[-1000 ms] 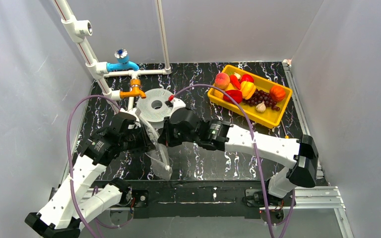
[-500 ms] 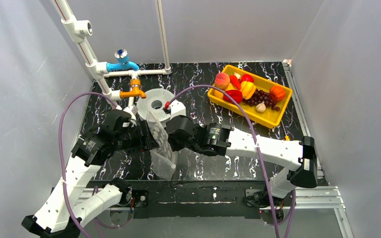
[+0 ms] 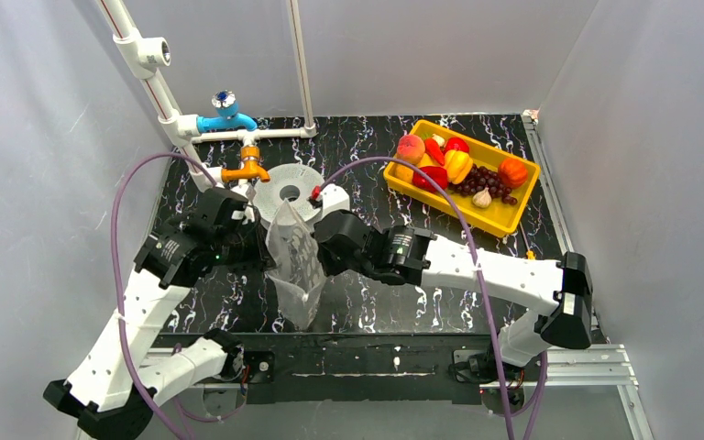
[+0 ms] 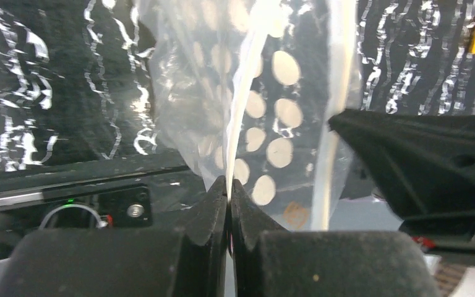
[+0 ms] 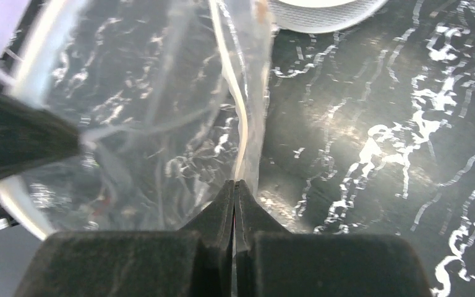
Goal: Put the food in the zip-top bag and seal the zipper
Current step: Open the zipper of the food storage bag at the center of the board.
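Food [image 3: 458, 168] all lies in the tray [image 3: 525, 199] at the far right, well apart from the bag [image 3: 293, 261], which we hold up mid-table, seemingly empty, left gripper [image 4: 229, 185] and right gripper [image 5: 234, 185] each pinched on an edge, so filling and sealing remain.

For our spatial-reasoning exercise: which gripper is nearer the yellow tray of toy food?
Right. The right gripper, jaws shut on the dotted bag, is on the bag's side facing the yellow tray; the left gripper pinches the bag's opposite side, farther from the tray.
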You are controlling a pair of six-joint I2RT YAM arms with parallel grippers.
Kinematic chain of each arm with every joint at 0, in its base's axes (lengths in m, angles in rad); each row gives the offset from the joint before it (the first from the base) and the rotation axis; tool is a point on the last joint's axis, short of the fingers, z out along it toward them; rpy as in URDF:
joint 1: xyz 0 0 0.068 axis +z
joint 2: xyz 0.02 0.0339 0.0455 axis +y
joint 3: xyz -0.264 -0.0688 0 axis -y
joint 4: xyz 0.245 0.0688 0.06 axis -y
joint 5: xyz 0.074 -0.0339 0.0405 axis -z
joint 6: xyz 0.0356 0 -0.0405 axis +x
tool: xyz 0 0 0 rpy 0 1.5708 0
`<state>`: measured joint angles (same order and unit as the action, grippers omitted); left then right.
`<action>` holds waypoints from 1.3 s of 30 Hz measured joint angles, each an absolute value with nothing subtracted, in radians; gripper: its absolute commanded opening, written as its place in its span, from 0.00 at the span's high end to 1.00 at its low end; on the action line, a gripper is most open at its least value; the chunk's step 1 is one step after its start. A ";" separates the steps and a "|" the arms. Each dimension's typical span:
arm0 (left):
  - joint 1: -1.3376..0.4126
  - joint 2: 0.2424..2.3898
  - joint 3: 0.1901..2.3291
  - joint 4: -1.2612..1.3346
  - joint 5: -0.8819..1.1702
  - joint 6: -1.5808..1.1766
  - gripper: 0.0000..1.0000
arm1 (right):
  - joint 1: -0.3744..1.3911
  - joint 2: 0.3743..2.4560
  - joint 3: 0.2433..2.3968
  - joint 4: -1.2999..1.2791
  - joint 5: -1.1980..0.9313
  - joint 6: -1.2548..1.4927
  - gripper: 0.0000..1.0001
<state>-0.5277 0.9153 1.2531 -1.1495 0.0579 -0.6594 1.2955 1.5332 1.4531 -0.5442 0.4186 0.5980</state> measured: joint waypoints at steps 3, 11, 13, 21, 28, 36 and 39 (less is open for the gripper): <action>-0.527 0.951 1.300 -1.198 -0.002 -0.634 1.00 | 1.260 1.516 1.423 -0.568 0.448 0.597 0.99; -0.528 1.002 1.361 -1.286 -0.063 -0.600 1.00 | 1.227 1.459 1.408 -0.647 0.456 0.558 0.99; -0.528 1.008 1.358 -1.283 -0.057 -0.598 1.00 | 1.229 1.459 1.423 -0.646 0.427 0.548 0.99; -0.528 1.011 1.258 -1.159 0.059 -0.622 1.00 | 1.191 1.460 1.414 -0.619 0.299 0.554 0.97; -0.528 1.037 1.245 -1.080 0.095 -0.638 1.00 | 1.139 1.422 1.343 -0.612 0.249 0.531 0.81; -0.528 1.069 1.217 -1.015 0.118 -0.664 1.00 | 1.129 1.343 1.312 -0.602 0.186 0.511 0.58; -0.528 1.078 1.216 -0.998 0.122 -0.667 1.00 | 1.126 1.343 1.335 -0.632 0.179 0.492 0.44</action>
